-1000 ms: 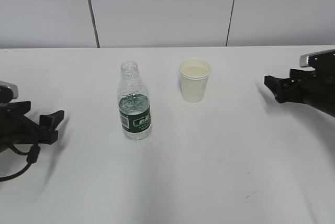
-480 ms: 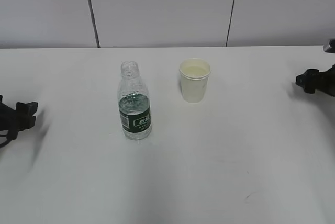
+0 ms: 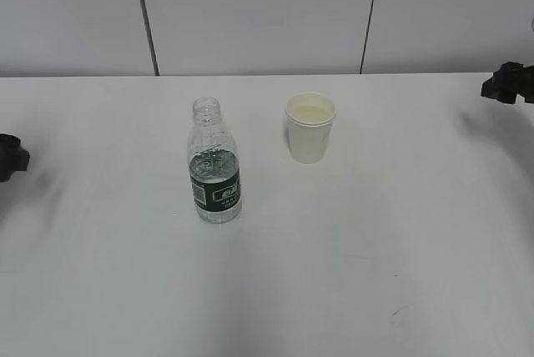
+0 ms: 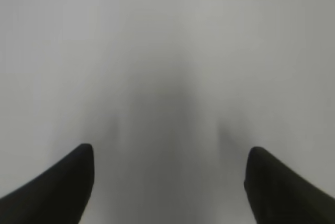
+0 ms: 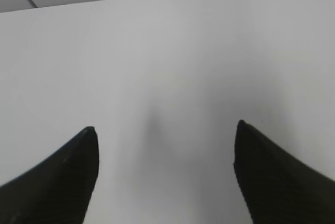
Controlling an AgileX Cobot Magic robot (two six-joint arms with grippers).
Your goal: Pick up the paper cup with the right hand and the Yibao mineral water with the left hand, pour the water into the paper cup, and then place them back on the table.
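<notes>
Bottle and cup upright, both grippers empty at the table edges

Yibao mineral water (image 3: 215, 165) stands capless on the white table (image 3: 334, 274), left of centre. Farther back and to its right, apart from it, the paper cup (image 3: 310, 128) stands with pale liquid inside. Only the tip of the left hand (image 3: 12, 157) shows at the far left edge, and the right hand (image 3: 506, 83) at the far right. Wrist views show each gripper's fingers (image 4: 57, 187) (image 5: 57, 177) spread wide over bare tabletop, holding nothing.
</notes>
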